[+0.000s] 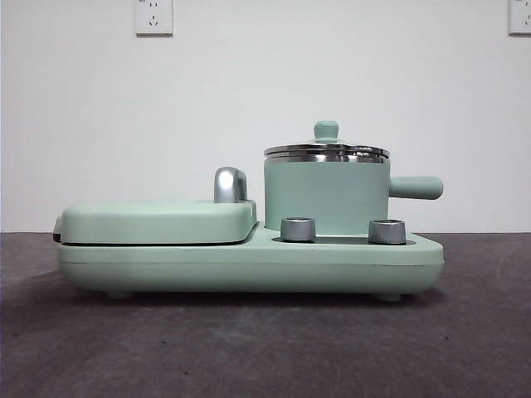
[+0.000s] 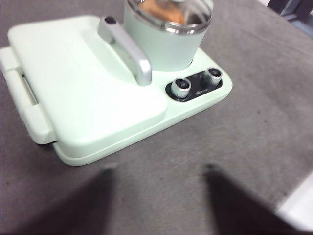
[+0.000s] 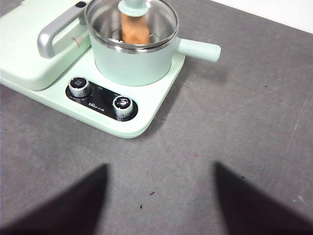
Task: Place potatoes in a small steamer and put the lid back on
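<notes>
The mint-green steamer pot [image 1: 326, 195] stands on the right half of the mint-green cooker base [image 1: 249, 265], its stubby handle pointing right. The glass lid [image 1: 326, 151] with its mint knob sits on the pot's steel rim. The orange-brown potato [image 3: 135, 28] shows through the lid inside the pot; it also shows in the left wrist view [image 2: 166, 12]. My left gripper [image 2: 159, 196] is open and empty above the dark table, short of the cooker. My right gripper [image 3: 161, 191] is open and empty above the table, short of the two knobs. Neither gripper shows in the front view.
The flat mint-green griddle cover [image 1: 158, 222] with a steel handle [image 1: 230, 184] fills the cooker's left half. Two steel knobs [image 1: 299, 229] sit on the base in front of the pot. Dark grey table [image 1: 265, 348] lies all around; a white wall stands behind.
</notes>
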You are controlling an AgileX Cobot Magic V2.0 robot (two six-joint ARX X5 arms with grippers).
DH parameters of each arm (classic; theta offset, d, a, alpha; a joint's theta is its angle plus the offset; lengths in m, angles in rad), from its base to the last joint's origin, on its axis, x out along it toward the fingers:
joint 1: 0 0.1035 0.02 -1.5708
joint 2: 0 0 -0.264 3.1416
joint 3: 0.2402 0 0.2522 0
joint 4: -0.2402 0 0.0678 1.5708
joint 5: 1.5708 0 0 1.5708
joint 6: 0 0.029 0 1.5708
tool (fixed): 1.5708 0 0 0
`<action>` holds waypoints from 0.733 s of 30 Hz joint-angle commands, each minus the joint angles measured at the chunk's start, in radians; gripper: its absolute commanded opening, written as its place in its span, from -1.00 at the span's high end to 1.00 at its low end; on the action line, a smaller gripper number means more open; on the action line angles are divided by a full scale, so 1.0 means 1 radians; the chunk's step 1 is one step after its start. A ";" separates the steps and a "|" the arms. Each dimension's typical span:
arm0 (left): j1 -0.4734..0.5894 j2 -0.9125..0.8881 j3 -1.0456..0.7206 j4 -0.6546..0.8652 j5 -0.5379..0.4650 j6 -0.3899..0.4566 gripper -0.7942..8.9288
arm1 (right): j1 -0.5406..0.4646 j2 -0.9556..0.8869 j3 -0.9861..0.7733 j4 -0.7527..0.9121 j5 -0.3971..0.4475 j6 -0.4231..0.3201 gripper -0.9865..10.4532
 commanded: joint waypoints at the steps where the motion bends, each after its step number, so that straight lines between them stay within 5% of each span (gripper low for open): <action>1: -0.005 -0.011 0.009 0.026 0.005 -0.008 0.82 | 0.009 0.002 0.008 0.016 0.001 0.013 0.79; 18: -0.005 -0.013 0.010 0.037 0.004 -0.035 0.82 | 0.010 0.001 0.009 0.026 -0.018 0.012 0.79; 22: 0.010 -0.054 -0.029 0.087 -0.026 0.042 0.82 | 0.010 0.001 0.009 0.026 -0.018 0.012 0.79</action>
